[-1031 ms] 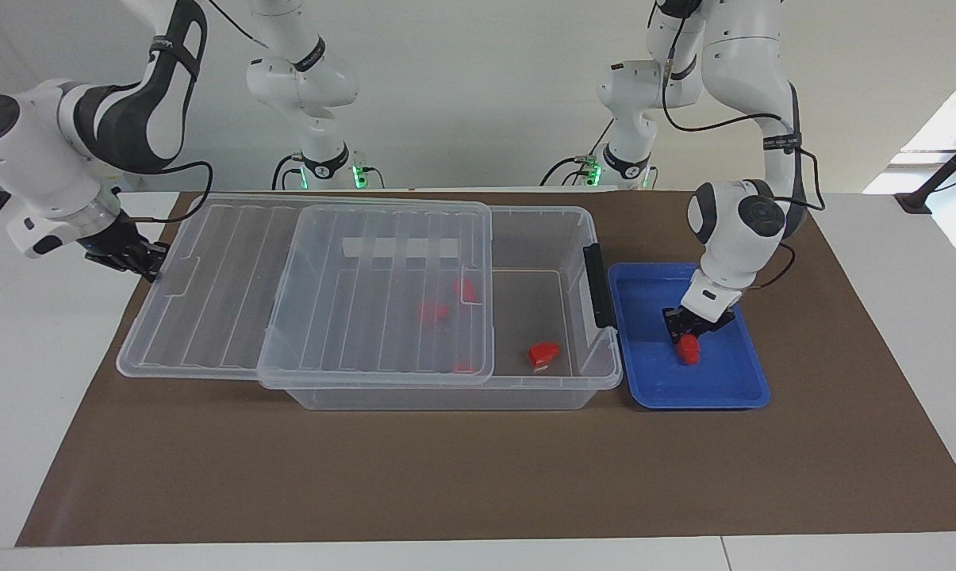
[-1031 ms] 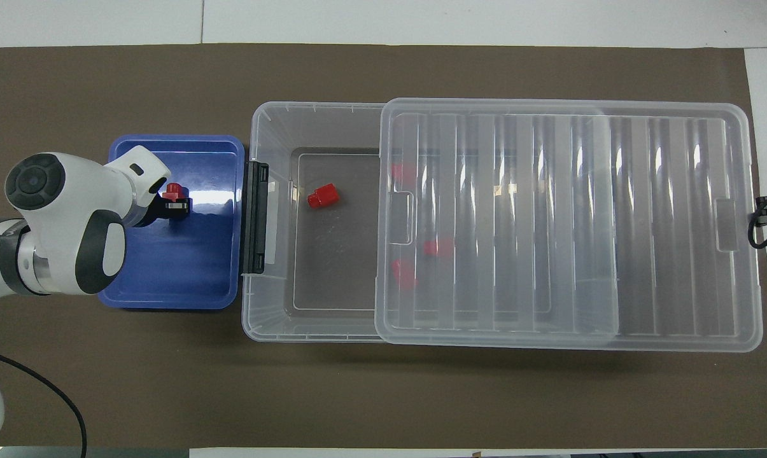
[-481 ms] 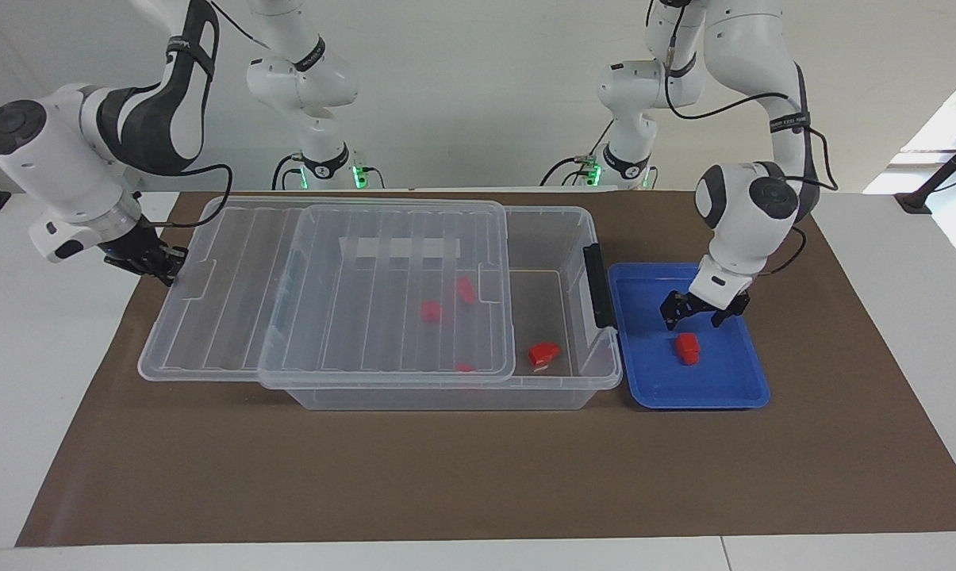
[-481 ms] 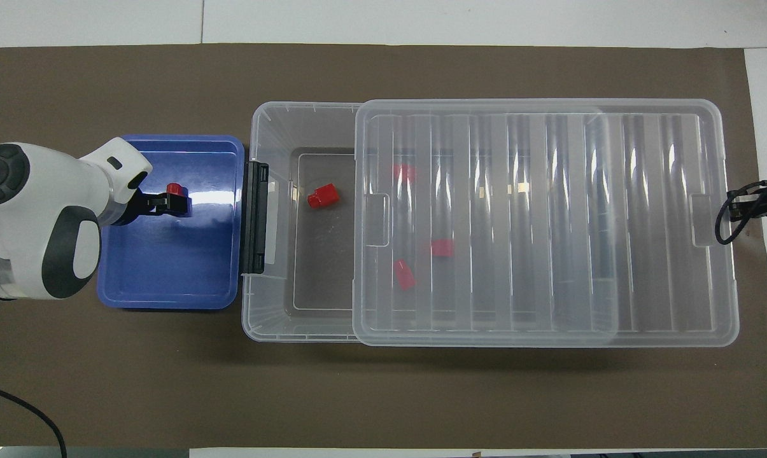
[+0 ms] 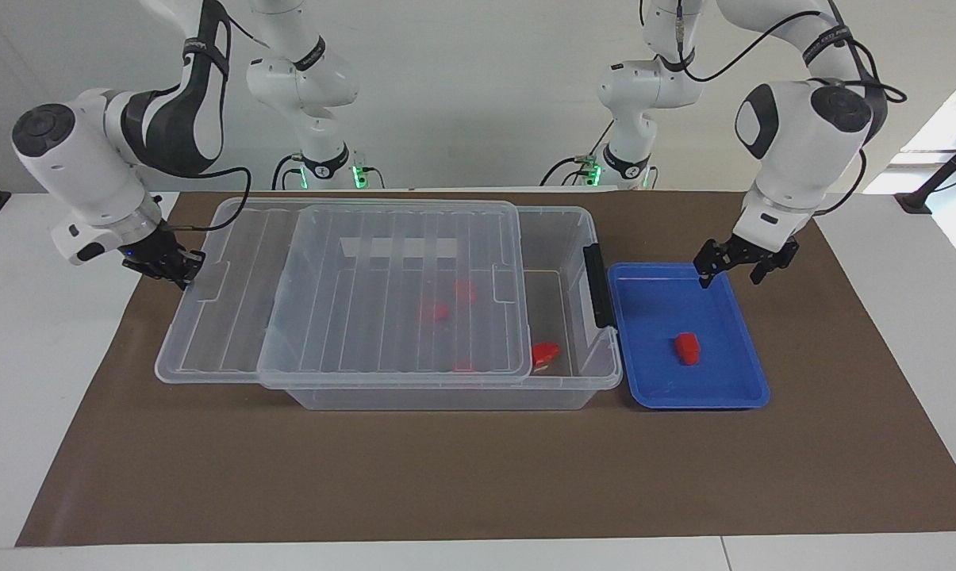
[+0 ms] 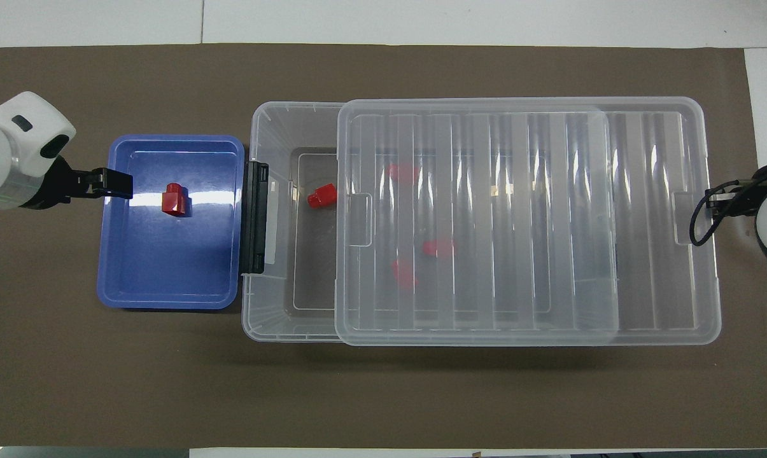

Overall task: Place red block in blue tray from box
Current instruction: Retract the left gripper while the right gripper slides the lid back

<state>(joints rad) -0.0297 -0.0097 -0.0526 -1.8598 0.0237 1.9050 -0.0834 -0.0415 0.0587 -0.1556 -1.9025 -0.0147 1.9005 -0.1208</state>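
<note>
Facing view: the red block (image 5: pixel 688 348) lay alone in the blue tray (image 5: pixel 751 396), beside the box (image 5: pixel 446 392) at the left arm's end. The left gripper (image 5: pixel 737 266), fingers spread and empty, hung over the tray's rim farther from the box. The right gripper (image 5: pixel 164 266), pressed together, sat at the lid's (image 5: pixel 224 317) outer edge.

Overhead view: the block (image 6: pixel 173 200) pointed its stub away from the robots. No writing was readable.

Lid (image 5: pixel 343 293) covers most of the box (image 5: pixel 446 392), centre frame; only a strip beside the black latch (image 5: pixel 598 285) stays open. Blue tray (image 5: pixel 723 392), beside the box, lies uncovered from above.
</note>
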